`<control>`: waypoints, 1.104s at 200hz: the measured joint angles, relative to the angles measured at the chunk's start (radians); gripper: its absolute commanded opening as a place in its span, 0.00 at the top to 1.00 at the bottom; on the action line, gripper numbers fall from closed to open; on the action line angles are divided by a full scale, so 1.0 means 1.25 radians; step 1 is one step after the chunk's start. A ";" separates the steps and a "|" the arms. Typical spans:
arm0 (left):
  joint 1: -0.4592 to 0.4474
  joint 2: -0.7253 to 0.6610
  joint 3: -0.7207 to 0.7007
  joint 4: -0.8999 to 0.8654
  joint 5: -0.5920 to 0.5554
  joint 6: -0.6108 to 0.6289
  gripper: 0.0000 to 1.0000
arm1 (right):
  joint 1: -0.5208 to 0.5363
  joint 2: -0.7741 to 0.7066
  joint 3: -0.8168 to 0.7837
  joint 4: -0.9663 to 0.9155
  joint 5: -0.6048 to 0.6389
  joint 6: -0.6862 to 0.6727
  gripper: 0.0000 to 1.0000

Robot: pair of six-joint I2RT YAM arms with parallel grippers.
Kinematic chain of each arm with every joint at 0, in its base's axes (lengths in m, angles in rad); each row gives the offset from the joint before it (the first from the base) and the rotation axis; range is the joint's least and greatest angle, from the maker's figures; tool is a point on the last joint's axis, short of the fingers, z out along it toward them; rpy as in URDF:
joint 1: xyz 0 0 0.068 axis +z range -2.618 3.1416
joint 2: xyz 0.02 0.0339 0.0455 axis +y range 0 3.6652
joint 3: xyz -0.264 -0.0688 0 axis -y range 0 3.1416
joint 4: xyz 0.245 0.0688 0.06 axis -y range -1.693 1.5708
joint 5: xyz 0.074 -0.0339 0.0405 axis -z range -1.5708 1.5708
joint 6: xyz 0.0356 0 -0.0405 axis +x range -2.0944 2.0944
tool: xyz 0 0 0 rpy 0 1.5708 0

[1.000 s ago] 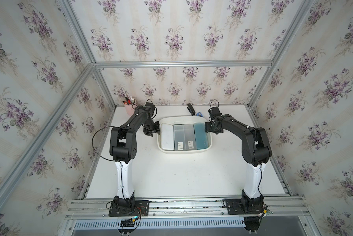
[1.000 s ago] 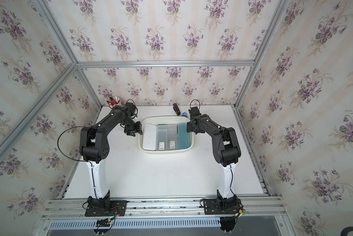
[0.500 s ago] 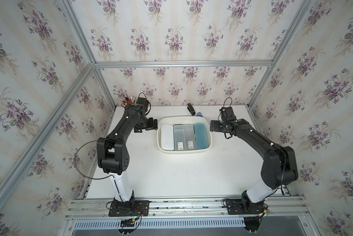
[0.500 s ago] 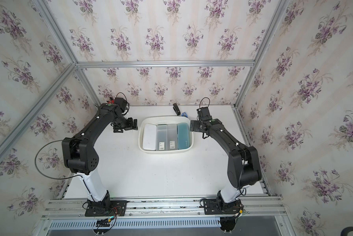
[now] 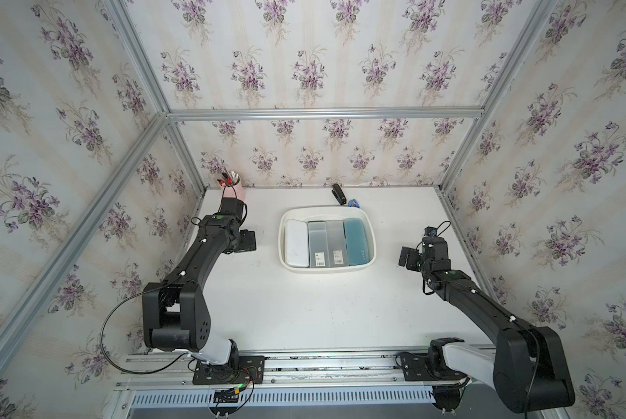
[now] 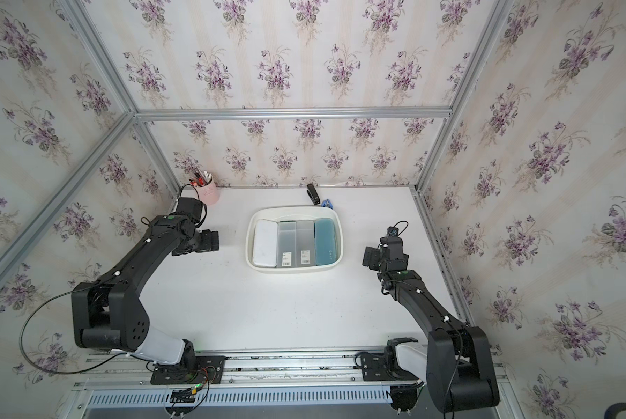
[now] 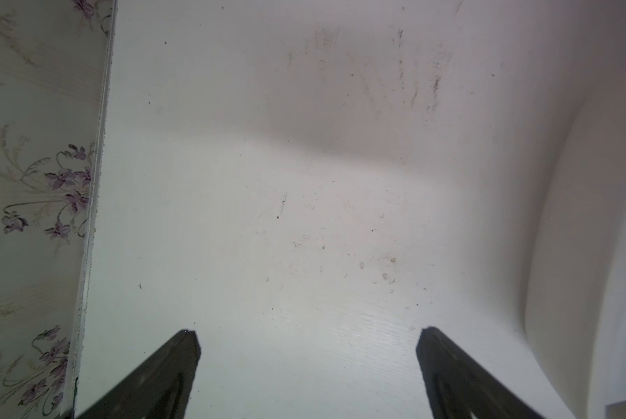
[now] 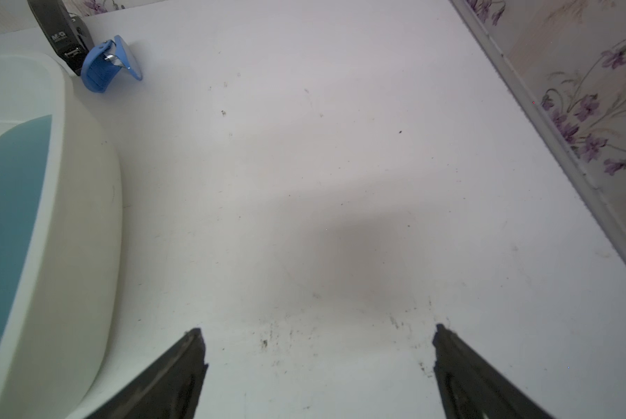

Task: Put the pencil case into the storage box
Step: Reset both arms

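Here is the storage box [image 5: 282,237], mid-table [image 5: 304,312], and in both top views it is packed: 4 cases lie flat inside, side by side. From the box's left wall to its right wall there is a white pencil case [image 5: 296,243], then 2 grey pencil cases [image 5: 317,239] with barcode labels at their near ends, then the teal pencil case [image 5: 355,240] snug against the right wall. In the right wrist view the teal pencil case [image 8: 10,203] shows just inside the storage box [image 8: 76,217].

The left gripper [image 5: 248,241] hangs off the box's left side, clear of the rim. In the left wrist view the left gripper [image 7: 308,339] has its jaws spread wide over bare table, nothing between them, with the storage box [image 7: 576,235] alongside. The right gripper [image 5: 407,257] sits off the box's right side, also apart from it. In its own wrist view the right gripper [image 8: 317,337] is spread wide and empty.

Beyond the box's far rim lies a black stapler [image 5: 339,194]. A small blue plastic item [image 5: 354,201] lies just beside the far right corner. A pink pen cup [image 5: 237,190] stands well off the far left corner.
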 measured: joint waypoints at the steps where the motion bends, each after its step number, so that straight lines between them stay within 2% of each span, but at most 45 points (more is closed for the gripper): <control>1: 0.001 -0.001 -0.003 0.003 0.000 0.001 0.01 | 0.000 0.000 -0.002 0.005 0.002 -0.002 0.00; 38: 0.021 -0.026 -0.102 0.142 -0.010 0.073 0.01 | -0.027 0.078 -0.067 0.204 0.026 -0.048 0.00; 72: 0.036 -0.067 -0.213 0.302 -0.010 0.152 0.01 | -0.027 0.193 -0.049 0.314 0.013 -0.058 0.00; 118: 0.083 -0.074 -0.297 0.482 0.055 0.207 0.01 | -0.029 0.239 -0.045 0.465 0.005 -0.067 0.00; 147: 0.117 -0.069 -0.319 0.556 0.135 0.196 0.01 | -0.029 0.239 -0.072 0.545 -0.007 -0.076 0.00; 181: 0.117 -0.056 -0.360 0.675 0.219 0.178 0.01 | -0.042 0.232 -0.109 0.638 -0.023 -0.095 0.00; 221: 0.118 -0.043 -0.429 0.818 0.266 0.169 0.01 | -0.050 0.287 -0.248 0.870 -0.052 -0.115 0.00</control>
